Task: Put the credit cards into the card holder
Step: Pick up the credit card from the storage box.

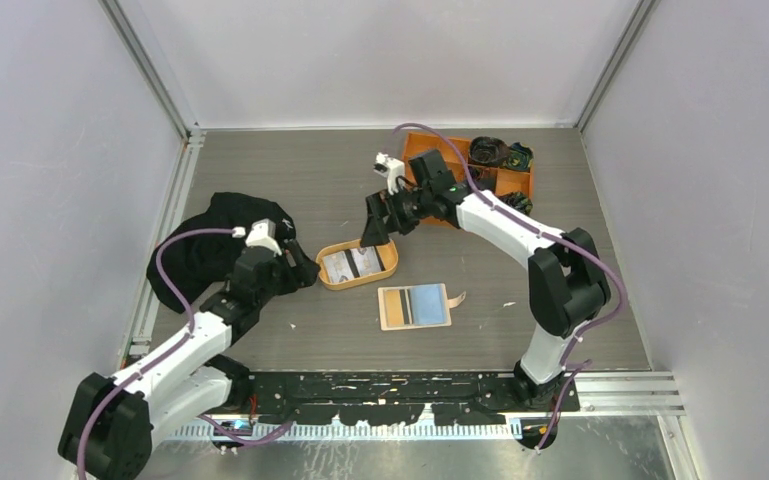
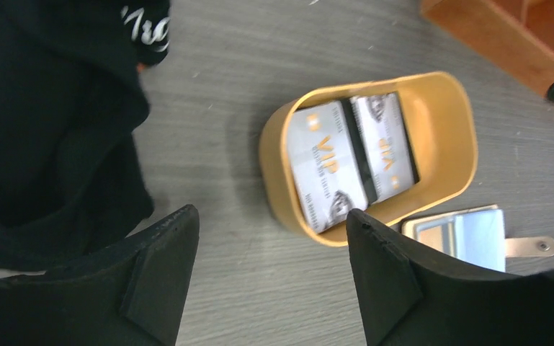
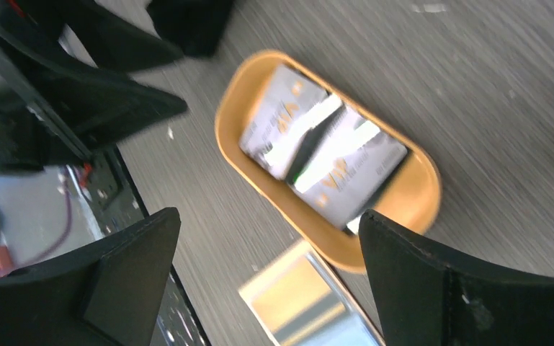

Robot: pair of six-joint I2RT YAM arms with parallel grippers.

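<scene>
Top external is showing cards (image 1: 353, 264) sitting in tray (image 1: 395, 262), holder (image 1: 415, 306) lying open, left gripper (image 2: 272, 215) and right gripper (image 3: 270, 216) gaping empty.

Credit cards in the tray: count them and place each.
2 for certain: a VIP card and a second VIP card, side by side in the oval tray. The dark strip between them may be a third.
</scene>
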